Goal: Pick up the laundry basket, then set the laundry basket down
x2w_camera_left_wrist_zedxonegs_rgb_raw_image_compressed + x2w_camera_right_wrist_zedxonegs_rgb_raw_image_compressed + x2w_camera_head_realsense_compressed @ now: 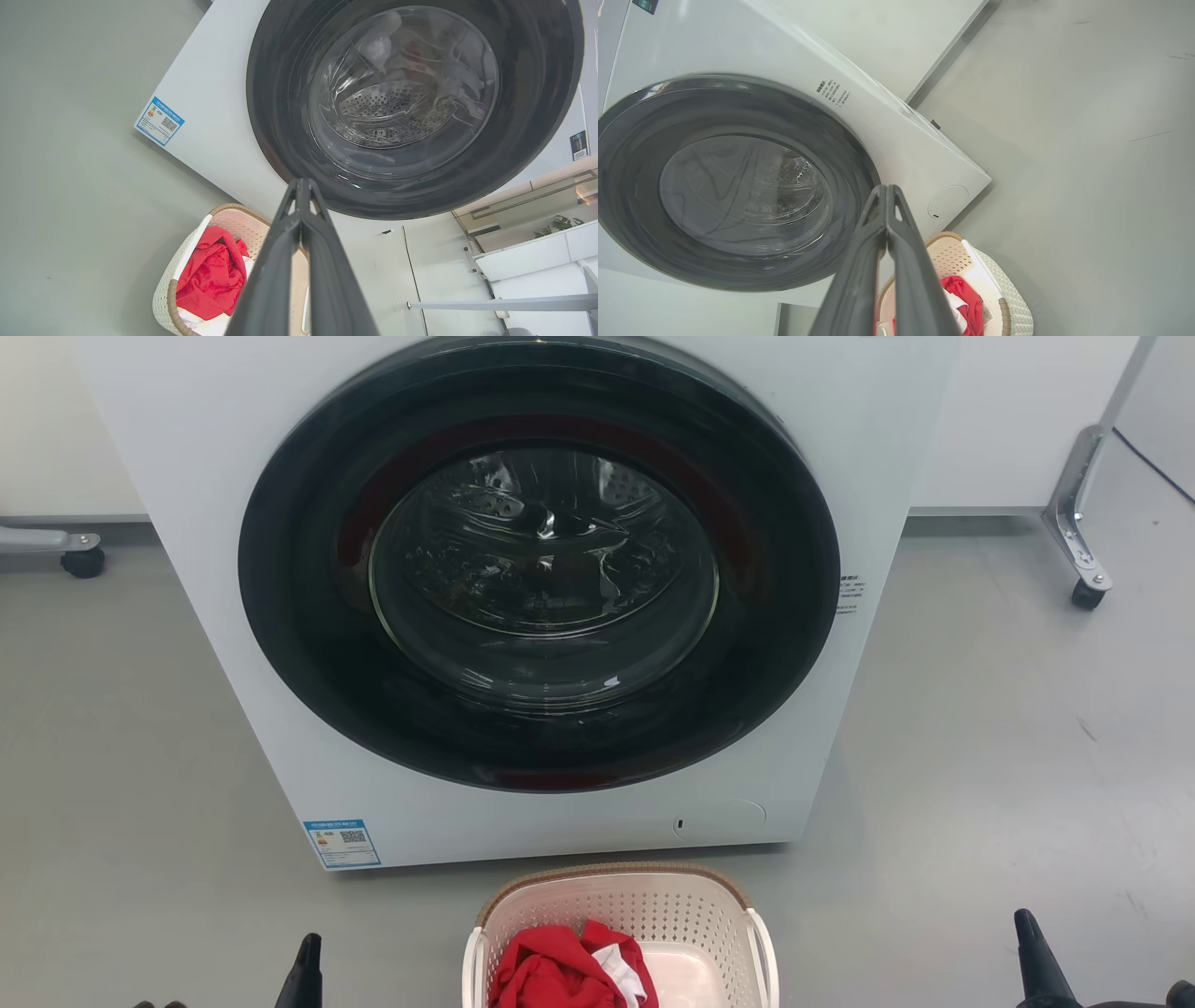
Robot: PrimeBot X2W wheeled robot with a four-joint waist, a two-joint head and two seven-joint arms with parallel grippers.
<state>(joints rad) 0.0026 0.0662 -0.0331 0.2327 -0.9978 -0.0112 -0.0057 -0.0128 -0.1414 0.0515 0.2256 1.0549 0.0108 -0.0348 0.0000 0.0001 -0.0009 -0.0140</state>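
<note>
- In the head view, the white washing machine (215, 569) filled the upper and middle of the frame, its round dark door (541, 569) shut.
- A blue label (342, 843) sat at the machine's lower left corner.
- The laundry basket (653, 905) stood on the grey floor (980, 756) at the bottom centre, just in front of the machine and apart from both grippers.
- A red cloth (551, 975) lay in the basket's left part, with a bit of white cloth (621, 971) beside it.
- The dark tip of the left gripper (306, 961) rose at the lower left and that of the right gripper (1029, 933) at the lower right; how their fingers stood could not be told from here.
- A black caster (1086, 595) sat at the upper right, another at the upper left edge.
- In the left wrist view, the left gripper (302, 186) rose from the bottom centre with its fingers (275, 261) pressed together at the tips, holding nothing.
- The basket (162, 291) lay at the lower left, partly behind the fingers, with the red cloth (210, 275) inside.
- The machine door (411, 107) took up the upper right.
- In the right wrist view, the right gripper (887, 191) also had its fingers (859, 270) closed tip to tip, with nothing between them.
- The basket (1017, 303) showed at the lower right beside the fingers, the red cloth (966, 298) in it.
- The machine (896, 135) spread over the left and centre of the frame.
</note>
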